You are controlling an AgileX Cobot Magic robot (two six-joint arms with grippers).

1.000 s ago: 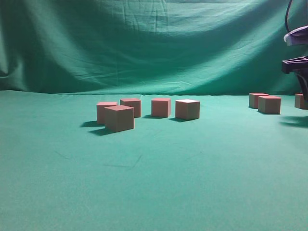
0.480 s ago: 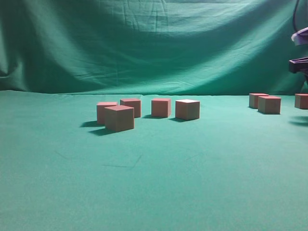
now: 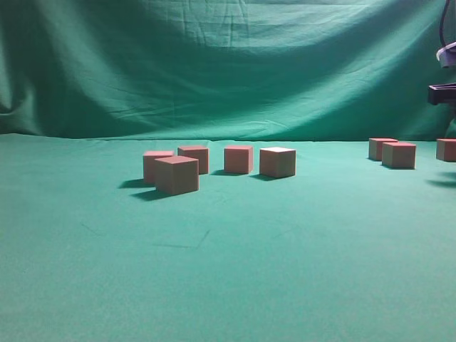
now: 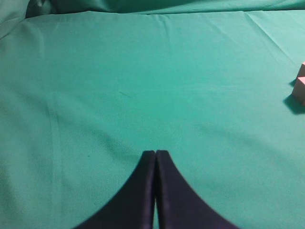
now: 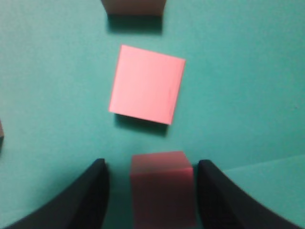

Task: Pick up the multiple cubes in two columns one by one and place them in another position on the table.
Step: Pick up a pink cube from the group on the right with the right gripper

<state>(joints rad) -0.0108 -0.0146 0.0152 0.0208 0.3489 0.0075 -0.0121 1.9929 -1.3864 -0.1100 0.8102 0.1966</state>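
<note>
Pink against the green cloth of the desk [image 5: 248, 71], one cube [image 5: 163, 191] sits between the right jaws [image 5: 151, 191], which stand wide with a gap on either side and nothing gripped. Just ahead of them lies a second cube [image 5: 147, 84], turned slightly askew. Descending off-centre could nudge the near cube into that neighbour. Across the room, the left jaws [image 4: 155, 157] are pressed together over bare cloth.

From my station, right arm [image 3: 443, 92] cropped at the frame's right edge, far-right cube [image 3: 447, 149] cut off there too, left wrist cubes [image 4: 300, 86] clipped, cube between my right gripper [image 5: 151, 191] blurred, bottom cropped
</note>
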